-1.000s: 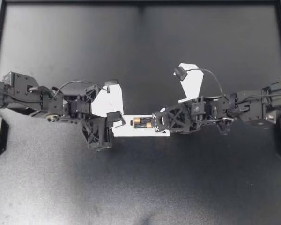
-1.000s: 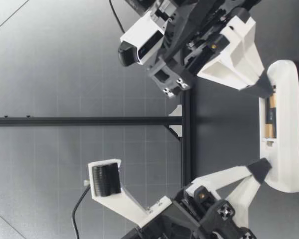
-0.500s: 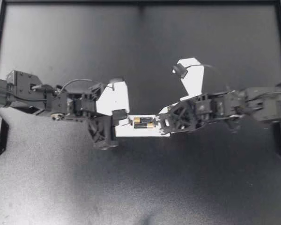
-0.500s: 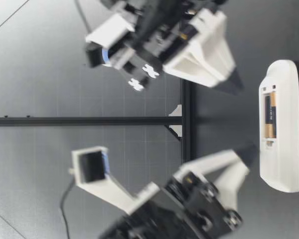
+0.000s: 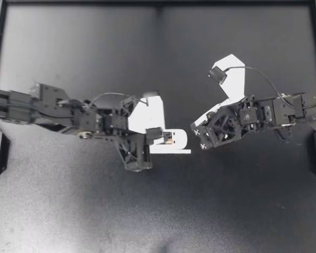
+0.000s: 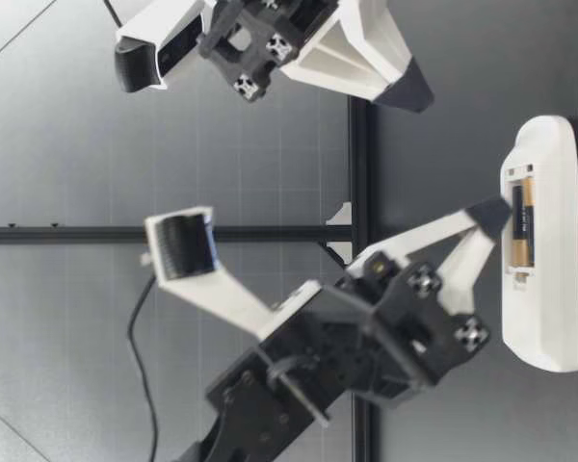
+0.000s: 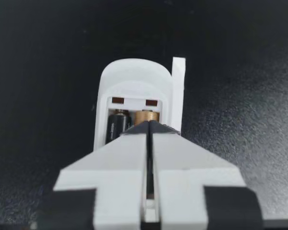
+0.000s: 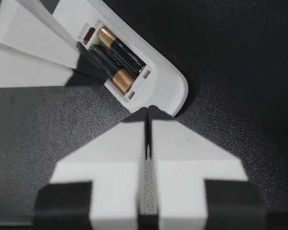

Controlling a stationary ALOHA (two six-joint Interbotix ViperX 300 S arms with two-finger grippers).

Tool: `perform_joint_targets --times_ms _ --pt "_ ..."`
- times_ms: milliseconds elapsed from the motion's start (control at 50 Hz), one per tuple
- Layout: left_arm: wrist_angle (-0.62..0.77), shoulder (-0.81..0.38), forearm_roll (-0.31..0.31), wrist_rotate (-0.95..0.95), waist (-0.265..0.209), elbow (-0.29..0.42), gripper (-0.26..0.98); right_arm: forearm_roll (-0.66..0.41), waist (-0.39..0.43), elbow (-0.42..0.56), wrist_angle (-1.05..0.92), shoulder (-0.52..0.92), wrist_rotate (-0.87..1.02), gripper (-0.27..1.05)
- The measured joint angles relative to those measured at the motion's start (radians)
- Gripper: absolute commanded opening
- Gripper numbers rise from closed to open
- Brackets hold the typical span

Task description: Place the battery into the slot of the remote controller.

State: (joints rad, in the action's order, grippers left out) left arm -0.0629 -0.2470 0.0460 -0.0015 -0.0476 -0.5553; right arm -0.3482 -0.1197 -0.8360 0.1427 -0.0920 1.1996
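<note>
- Batteries [image 8: 122, 55] lie two side by side in the open slot of the remote controller [image 5: 176, 141]. Their long axis follows its length, and the gold ends point opposite ways.
- The remote controller rests flat near the desk's [image 5: 158, 211] middle, rounded end toward my right gripper [image 5: 196, 129].
- My left gripper [image 5: 157, 134] is clenched on nothing, its tips at the slot.
- The right gripper is also clenched and empty; only the low view shows it raised.
- The wrist views show both batteries; the top view hides most.
</note>
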Motion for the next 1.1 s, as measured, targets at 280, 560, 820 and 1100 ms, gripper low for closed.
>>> perform_joint_targets --times_ms 280,560,820,1100 --pt "0.008 -0.040 0.009 -0.002 -0.002 0.017 -0.19 0.000 0.000 -0.002 -0.008 -0.002 0.000 -0.14" --pt "0.000 0.049 0.017 -0.003 -0.002 -0.026 -0.19 -0.112 0.000 0.005 -0.029 -0.037 -0.035 -0.14" --pt "0.026 0.258 0.017 0.009 0.000 -0.104 -0.19 -0.364 0.000 0.029 -0.124 -0.100 -0.209 -0.14" --pt "0.091 0.403 0.015 0.014 -0.002 -0.190 -0.19 -0.442 0.000 0.032 -0.199 -0.104 -0.422 -0.14"
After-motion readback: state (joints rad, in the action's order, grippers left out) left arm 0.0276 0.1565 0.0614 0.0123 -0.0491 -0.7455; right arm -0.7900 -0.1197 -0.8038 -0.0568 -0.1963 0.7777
